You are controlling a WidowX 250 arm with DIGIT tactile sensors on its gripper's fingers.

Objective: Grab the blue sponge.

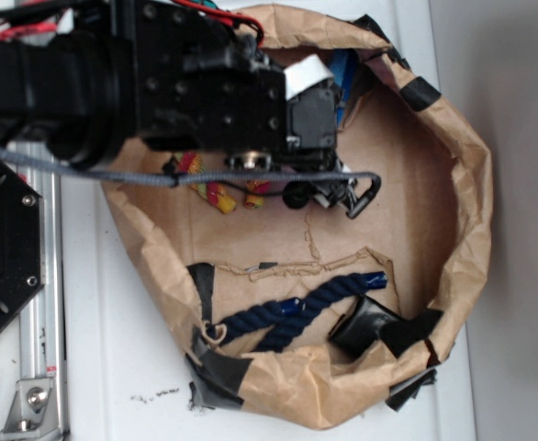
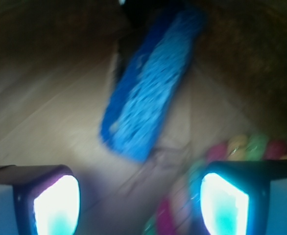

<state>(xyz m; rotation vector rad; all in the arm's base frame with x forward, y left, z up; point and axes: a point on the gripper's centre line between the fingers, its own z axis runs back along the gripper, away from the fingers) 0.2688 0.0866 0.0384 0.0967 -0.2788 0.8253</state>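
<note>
Pincer gapes wide, empty, near blue sponge, multicolored rope beside one finger.

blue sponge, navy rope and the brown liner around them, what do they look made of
Blue sponge: seems foam, matte, with a rough porous face and darker edge. Navy rope: twisted strands, likely cotton or synthetic fibre; a glossy bit at one end may be tape. Brown liner: creased kraft paper, dull, patched with black tape.
</note>
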